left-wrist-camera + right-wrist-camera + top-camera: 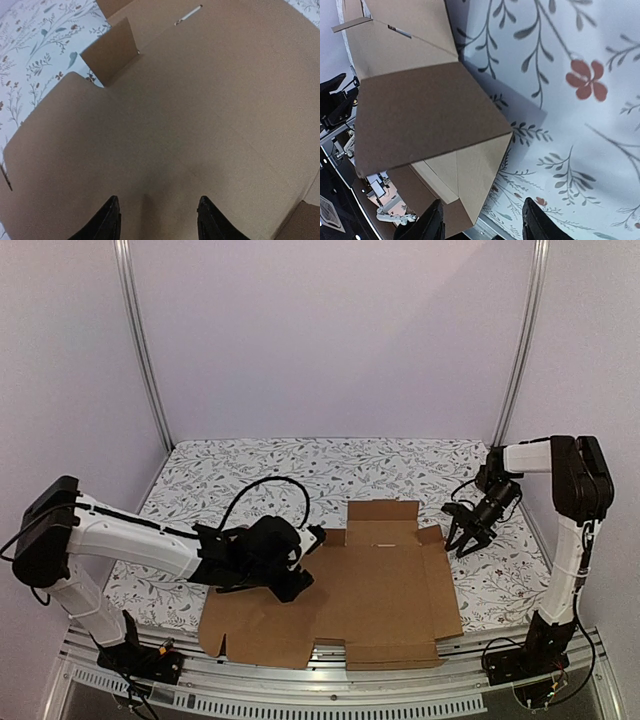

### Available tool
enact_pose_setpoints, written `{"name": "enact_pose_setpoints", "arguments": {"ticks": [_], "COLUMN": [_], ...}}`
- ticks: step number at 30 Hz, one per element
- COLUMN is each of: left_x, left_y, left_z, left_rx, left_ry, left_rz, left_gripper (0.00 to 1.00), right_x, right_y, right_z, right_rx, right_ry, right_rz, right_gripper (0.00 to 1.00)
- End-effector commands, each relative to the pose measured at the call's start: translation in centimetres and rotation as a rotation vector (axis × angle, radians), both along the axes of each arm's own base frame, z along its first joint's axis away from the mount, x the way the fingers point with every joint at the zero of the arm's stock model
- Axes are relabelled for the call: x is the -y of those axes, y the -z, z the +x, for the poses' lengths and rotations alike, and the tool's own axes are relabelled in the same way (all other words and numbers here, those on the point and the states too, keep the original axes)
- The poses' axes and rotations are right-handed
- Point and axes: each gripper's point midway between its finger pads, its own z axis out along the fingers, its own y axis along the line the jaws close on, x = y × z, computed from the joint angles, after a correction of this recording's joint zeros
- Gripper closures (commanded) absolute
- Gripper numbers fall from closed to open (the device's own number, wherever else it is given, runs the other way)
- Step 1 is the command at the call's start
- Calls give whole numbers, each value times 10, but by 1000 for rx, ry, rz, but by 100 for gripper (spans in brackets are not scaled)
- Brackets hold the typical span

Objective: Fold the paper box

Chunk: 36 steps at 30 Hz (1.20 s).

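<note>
- Hovering low over the left half of the paper box [370,590], my left claw [297,583] points down at the bare brown cardboard.
- In my left wrist view, the two black fingertips [111,217] stand apart, with plain board [200,125] showing in the gap. That claw is spread and pinches nothing.
- Those tips do not touch the sheet but sit a little above it.
- The box lies opened out on the table [250,470], which has a flower-print cover. It sits near the front edge, between my two arms.
- Its wide middle panel is flat. The rear flap [382,510] is tilted up at the far side, and the right side flap [442,585] leans up off the cloth.
- A small tab [112,50] stands up from the sheet at its far left edge, beside the printed cloth.
- My right claw [462,538] hangs just beside the far end of that right flap, over the cloth.
- From my right wrist, I see both fingers [436,222] spread wide, with the raised flap [420,115] and its folded corner below and to the left.
- That corner runs down toward the gap between my right fingers, but they are not pressed onto it. I cannot tell if either one brushes the card.
</note>
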Motion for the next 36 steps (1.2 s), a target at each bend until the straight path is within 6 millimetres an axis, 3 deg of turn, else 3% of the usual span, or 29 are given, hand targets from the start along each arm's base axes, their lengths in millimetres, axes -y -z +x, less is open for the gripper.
{"name": "enact_pose_setpoints", "arguments": {"ticks": [1, 8, 14, 19, 22, 29, 36], "left_x": [16, 32, 31, 18, 25, 37, 23], "left_y": [26, 61, 89, 95, 94, 98, 107], "left_z": [-12, 4, 14, 34, 41, 35, 28], "left_rx": [-73, -133, -217, -298, -337, -429, -483], "left_ry": [59, -58, -218, -413, -447, -481, -598], "left_rz": [89, 104, 102, 23, -105, -249, -377], "left_gripper": [48, 51, 55, 59, 63, 64, 67], "right_x": [-6, -13, -18, -17, -16, -3, 17], "right_y": [-21, -6, -2, 2, 5, 15, 7], "right_z": [-9, -31, -30, -26, -22, -4, 17], "right_rx": [71, -7, -30, -25, -10, 89, 197], "right_ry": [14, 27, 30, 29, 26, 48, 160], "right_rz": [32, 89, 130, 116, 110, 10, -68], "right_gripper": [47, 44, 44, 43, 41, 35, 31]}}
